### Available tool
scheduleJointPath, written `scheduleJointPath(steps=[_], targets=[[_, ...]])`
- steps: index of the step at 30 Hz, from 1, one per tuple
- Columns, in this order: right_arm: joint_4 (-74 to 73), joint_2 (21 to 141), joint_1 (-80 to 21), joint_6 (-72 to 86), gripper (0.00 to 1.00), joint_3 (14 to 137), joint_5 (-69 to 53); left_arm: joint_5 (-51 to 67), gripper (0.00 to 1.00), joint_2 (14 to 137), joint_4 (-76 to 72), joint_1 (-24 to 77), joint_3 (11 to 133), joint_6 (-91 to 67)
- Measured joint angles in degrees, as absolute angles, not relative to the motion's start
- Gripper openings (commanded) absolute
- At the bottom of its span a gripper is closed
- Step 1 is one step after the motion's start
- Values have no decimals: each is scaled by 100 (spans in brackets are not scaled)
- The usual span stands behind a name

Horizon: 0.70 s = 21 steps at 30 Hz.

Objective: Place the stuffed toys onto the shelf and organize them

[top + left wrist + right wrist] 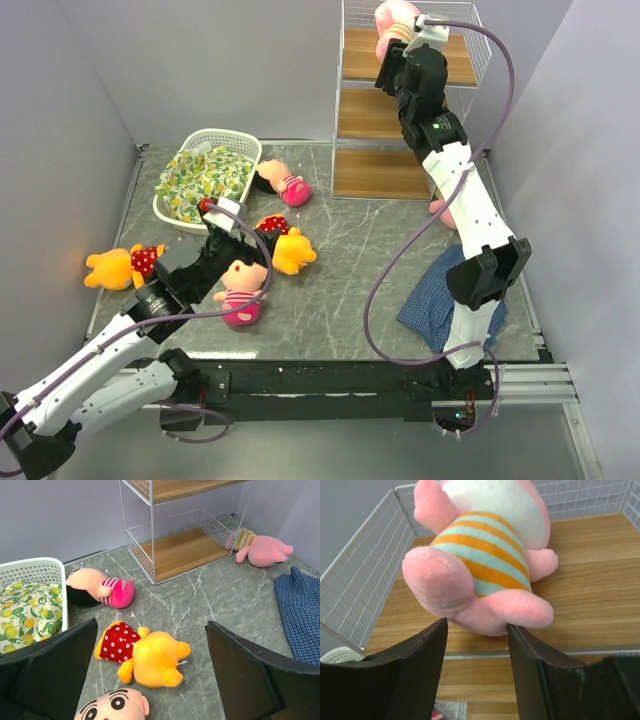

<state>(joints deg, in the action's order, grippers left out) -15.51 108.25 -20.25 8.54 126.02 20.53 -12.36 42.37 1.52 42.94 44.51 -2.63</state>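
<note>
My right gripper [398,45] is half open, closing on a pink striped piglet [485,555] lying on the top board of the shelf [590,580]. The shelf [380,172] stands at the back right. A second piglet [443,212] lies on the table to the right of the shelf, partly behind my right arm. My left gripper [150,665] is open and empty above a bear [150,655] and a doll's head [112,705]. In the top view, one doll [243,292] lies mid-table. Another doll [283,183] lies by the basket. A second bear [120,266] lies at the left.
A white lattice basket [240,145] holding a green-yellow cloth [203,180] stands at the back left. A blue plaid cloth [435,285] lies at the front right by my right arm's base. Grey walls close in the left, right and back.
</note>
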Motion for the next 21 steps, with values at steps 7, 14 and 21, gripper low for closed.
scheduleJointPath(steps=[7,14,21], targets=[[-801,10779,-1892,80,40,12114,2032,-1234,96,4333,150,4294,4449,-263],[-305,10746,-1699,-508,10,11937,1684,-1236,96,4421,154,4294,4451,-263],[738,10134,-1619,-1094,0,10499,644,-1236,96,4480,152,4294,4451,-263]])
